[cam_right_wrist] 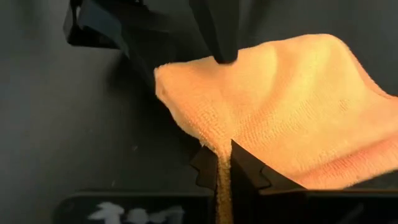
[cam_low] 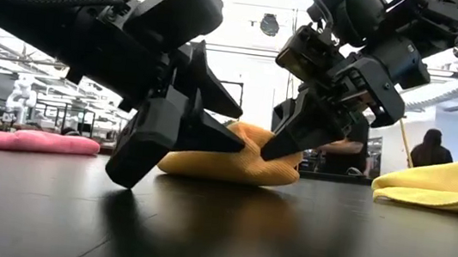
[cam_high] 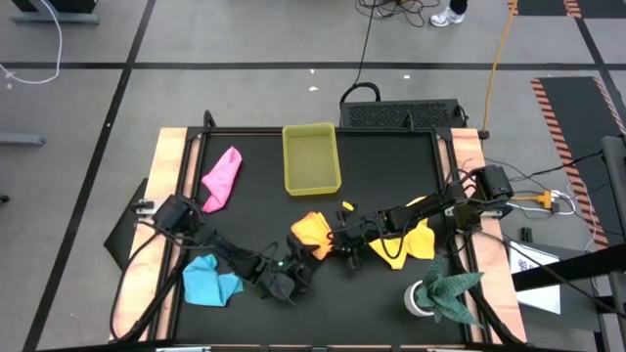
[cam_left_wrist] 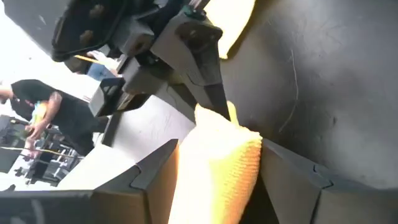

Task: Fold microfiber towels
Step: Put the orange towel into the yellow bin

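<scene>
- Right wrist view first: the right gripper is pinched tight on an edge of the orange towel, so that side looks secure for now.
- The left gripper has its fingers spread wide, with the towel's edge lying loose between them and not clamped.
- The orange towel sits near the middle of the black table, bunched up rather than flat.
- Risk, as I see it: with only one side held, any pull from the right arm could drag the whole towel instead of folding it.
- Both grippers are crowded close together, so a bump or a snagged fold seems possible.
- The yellow towel lies under the right arm and could get swept along.
</scene>
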Robot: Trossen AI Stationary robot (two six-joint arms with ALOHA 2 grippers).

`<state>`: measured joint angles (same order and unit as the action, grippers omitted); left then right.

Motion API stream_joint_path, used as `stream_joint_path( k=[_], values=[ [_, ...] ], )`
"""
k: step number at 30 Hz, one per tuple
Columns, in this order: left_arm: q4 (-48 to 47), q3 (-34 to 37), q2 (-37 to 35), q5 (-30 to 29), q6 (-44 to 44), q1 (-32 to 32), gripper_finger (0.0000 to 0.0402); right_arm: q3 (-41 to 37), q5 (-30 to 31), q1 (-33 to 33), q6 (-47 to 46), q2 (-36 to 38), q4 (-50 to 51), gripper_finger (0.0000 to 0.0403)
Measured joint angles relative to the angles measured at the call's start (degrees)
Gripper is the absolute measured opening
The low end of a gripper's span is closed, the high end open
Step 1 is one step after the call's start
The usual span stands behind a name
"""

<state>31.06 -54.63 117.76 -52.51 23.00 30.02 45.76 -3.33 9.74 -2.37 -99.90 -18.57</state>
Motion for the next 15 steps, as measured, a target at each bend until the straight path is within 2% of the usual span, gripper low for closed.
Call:
stream_joint_path(
  k=[9,15],
  values=[
    [-2.52,-0.02,-0.16,3.43,-4.99,-0.94,0.0218,0.00,0.00,0.09,0.27,0.00,-0.29,0.0029],
    [-2.67,-0.02,-0.14,8.78,-8.78,-2.55,0.0216,0.00,0.00,0.09,1.51,0.00,-0.41,0.0059]
  ],
)
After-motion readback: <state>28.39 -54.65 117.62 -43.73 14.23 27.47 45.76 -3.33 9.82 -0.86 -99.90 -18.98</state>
